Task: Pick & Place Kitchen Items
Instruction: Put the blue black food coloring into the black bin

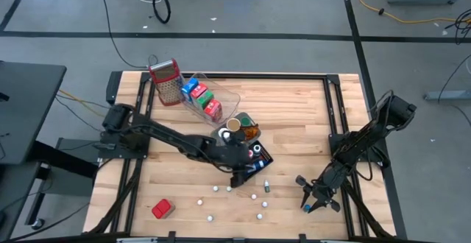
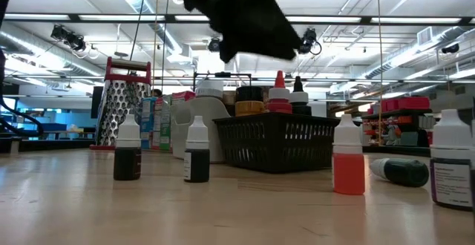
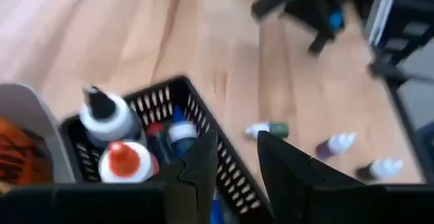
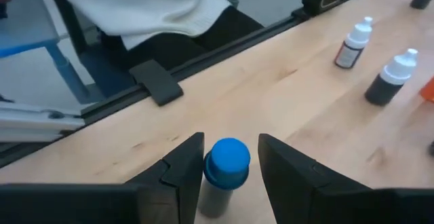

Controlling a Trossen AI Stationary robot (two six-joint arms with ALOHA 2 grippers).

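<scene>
Small dropper bottles [image 1: 254, 196] stand scattered on the wooden table near its front edge. More bottles [image 3: 108, 119] stand in a black mesh basket [image 1: 259, 157] at mid-table. My left gripper [image 3: 237, 142] hovers open over the basket's near wall [image 3: 203, 108], nothing plainly between its fingers. In the low view it is the dark shape [image 2: 245, 15] at the top. My right gripper [image 1: 307, 202], near the table's front right corner, is part open around a blue-capped bottle [image 4: 227, 163]. My right gripper has the dark bottle's upper body [image 4: 217, 193], just under the blue cap, between its two fingers. The fingers slant down and forward, and the cap stands up between the fingertips. Whether the bottle's foot is on the table cannot be seen.
A red-topped metal grater [image 1: 165, 81] and a clear tray of cartons [image 1: 206, 99] stand at the far left. Two round jars [image 1: 241, 127] sit beside the basket. A red carton [image 1: 162, 208] lies near the front left. A bottle [image 3: 268, 129] lies on its side. A person in white [image 4: 156, 7] sits beyond the table's edge.
</scene>
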